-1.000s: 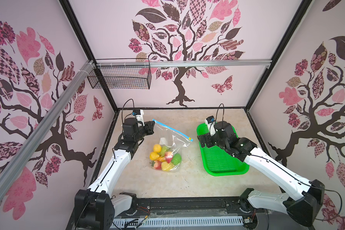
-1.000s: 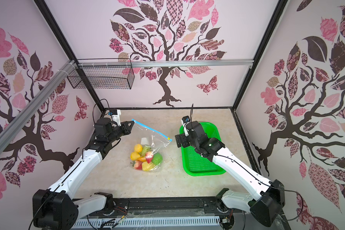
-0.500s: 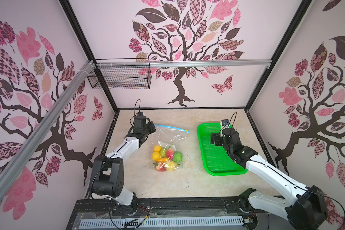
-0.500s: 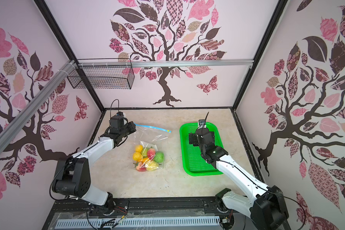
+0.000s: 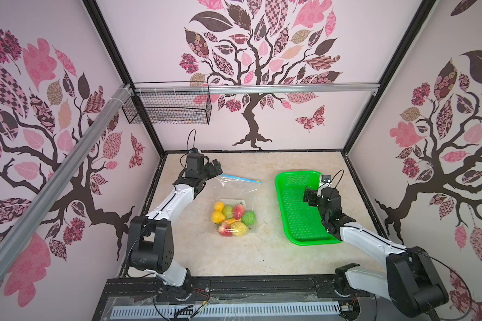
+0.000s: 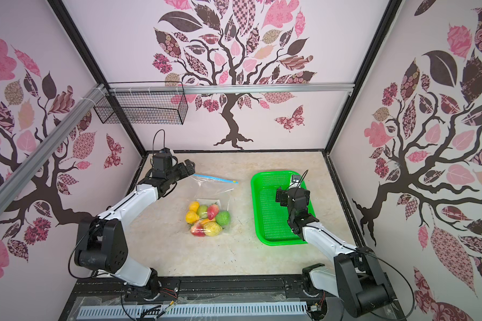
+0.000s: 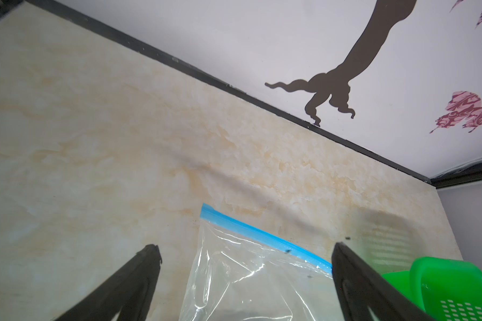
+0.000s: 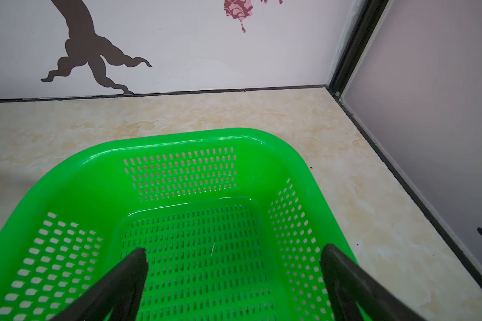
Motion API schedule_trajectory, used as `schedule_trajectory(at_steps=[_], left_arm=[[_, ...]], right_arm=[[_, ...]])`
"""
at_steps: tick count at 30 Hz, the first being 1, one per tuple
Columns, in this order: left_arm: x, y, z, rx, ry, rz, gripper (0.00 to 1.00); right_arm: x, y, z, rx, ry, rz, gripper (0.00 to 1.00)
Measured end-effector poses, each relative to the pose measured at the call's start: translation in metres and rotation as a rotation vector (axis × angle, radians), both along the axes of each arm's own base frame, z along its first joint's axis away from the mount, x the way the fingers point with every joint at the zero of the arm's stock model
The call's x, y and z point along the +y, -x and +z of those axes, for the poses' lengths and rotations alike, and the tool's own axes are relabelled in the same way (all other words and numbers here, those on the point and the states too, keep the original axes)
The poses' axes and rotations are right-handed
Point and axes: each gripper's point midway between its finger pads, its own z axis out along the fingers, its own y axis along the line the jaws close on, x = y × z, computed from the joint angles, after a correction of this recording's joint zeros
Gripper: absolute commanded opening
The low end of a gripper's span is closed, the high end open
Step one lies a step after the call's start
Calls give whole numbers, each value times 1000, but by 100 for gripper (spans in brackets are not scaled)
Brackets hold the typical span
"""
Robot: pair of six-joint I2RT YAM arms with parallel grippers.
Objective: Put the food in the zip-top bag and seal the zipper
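One bag (image 5: 235, 191) lies flat on the table (image 5: 206, 255). About eight toy foods (image 5: 231, 219) are piled inside it at the near end. Its one blue zipper (image 5: 241, 178) is at the far end. One green basket (image 5: 295, 175) sits to the right, apart from the bag.

There are two grippers. The left gripper (image 5: 217, 168) is wide open, just beside the zipper's left end. The right gripper (image 5: 308, 197) is wide open over the basket, holding nothing. A moment ago the left gripper was shut at that zipper end. Now it has let go.
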Motion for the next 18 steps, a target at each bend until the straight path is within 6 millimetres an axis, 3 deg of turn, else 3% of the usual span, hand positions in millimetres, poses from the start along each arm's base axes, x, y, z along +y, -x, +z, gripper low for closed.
schedule_trajectory(at_steps=[6, 9, 12, 16, 18], left_arm=[[30, 38, 85, -185, -108, 68, 99], [51, 63, 96, -238, -174, 138, 99], [71, 80, 64, -182, -233, 203, 99], [103, 102, -11, -22, -301, 286, 98], [118, 113, -38, 28, -341, 332, 98]], right_arm=[[-16, -6, -17, -36, 29, -23, 100], [-33, -7, -29, -43, 12, -52, 99], [-43, -8, -33, -71, -1, -64, 99], [-51, -15, -31, -126, -26, -58, 100], [-53, -18, -32, -150, -39, -46, 100]])
